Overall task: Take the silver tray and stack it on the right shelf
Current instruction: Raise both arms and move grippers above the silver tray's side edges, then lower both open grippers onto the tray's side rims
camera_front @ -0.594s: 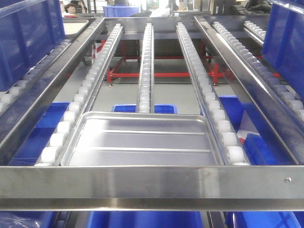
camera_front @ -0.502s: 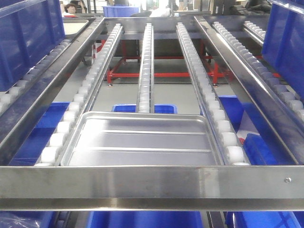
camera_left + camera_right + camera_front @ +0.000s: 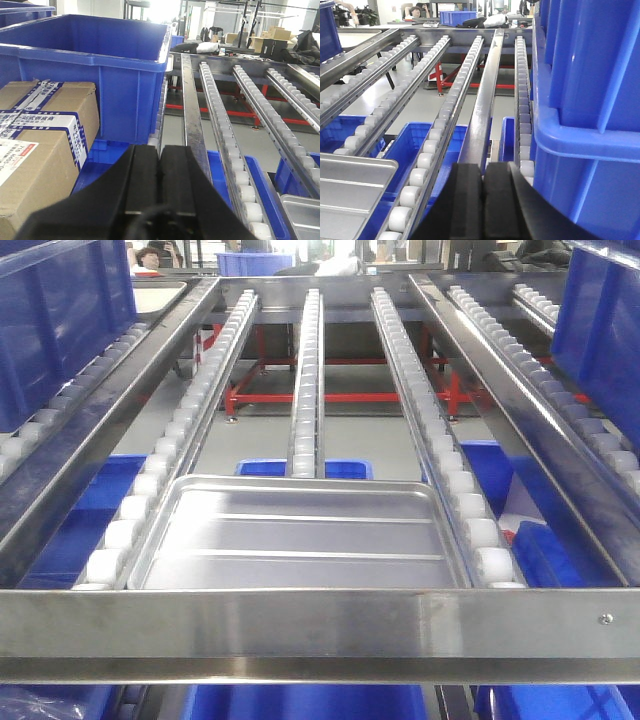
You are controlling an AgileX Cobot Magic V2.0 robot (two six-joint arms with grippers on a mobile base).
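The silver tray is shiny, with two raised ridges, and lies flat on the roller rows just behind the steel front bar, whose screw is near the right end. Its corner shows in the left wrist view and its edge in the right wrist view. The right shelf is the roller lane beyond the right rail; its front bar is out of view. My left gripper is shut and empty, left of the tray. My right gripper is shut and empty, to the tray's right.
A big blue crate stands on the left rack behind cardboard boxes. Another blue crate stands close to the right gripper on the right rack. Blue bins sit below the rollers. A red frame stands on the floor behind.
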